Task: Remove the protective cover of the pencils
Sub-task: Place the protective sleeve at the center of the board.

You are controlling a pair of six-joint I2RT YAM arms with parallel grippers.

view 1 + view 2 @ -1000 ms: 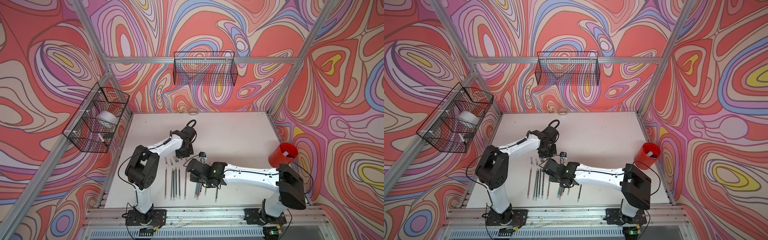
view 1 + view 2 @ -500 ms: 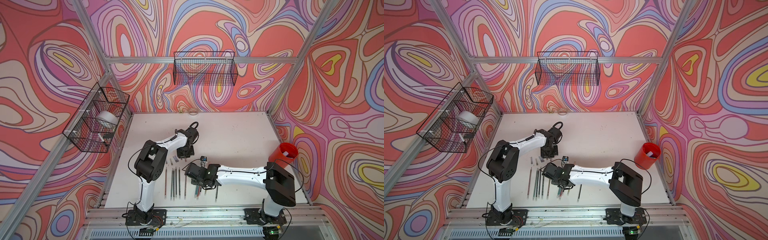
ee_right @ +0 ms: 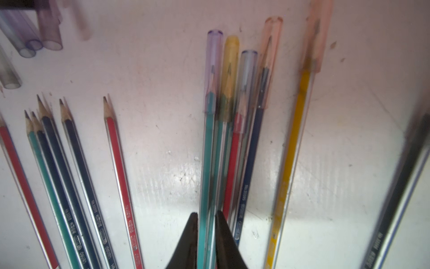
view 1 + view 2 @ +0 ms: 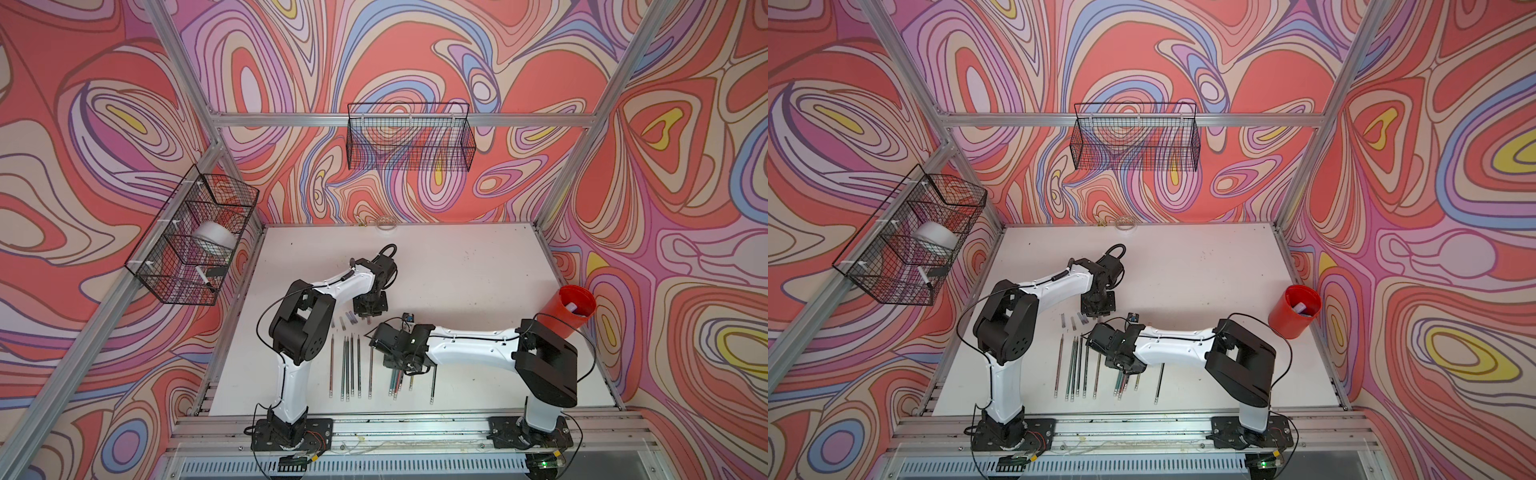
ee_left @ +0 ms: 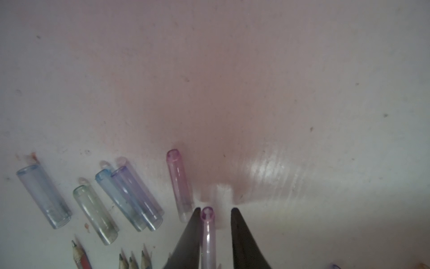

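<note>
White tabletop (image 4: 478, 270) lay beneath me in both top views, bare pencils (image 4: 352, 365) rowed near its front edge. From my left wrist, my left gripper (image 5: 216, 209) stood slightly parted, a pinkish protective cover (image 5: 207, 233) lying between the fingers (image 5: 193, 233) against one of them, loose covers (image 5: 130, 198) just beside. From my right wrist, my right gripper (image 3: 206, 212) stood part open over a teal pencil (image 3: 206, 163), its lavender cover (image 3: 213, 69) still on.

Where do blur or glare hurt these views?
Left wrist view: glare streaks on the table, loose caps soft with ghosted edges. Right wrist view: glare ahead of the jaws, teal pencil between them readable, orange cap and black pencil smeared. Both top views: evenly lit, sharp, but pencils tiny.
</note>
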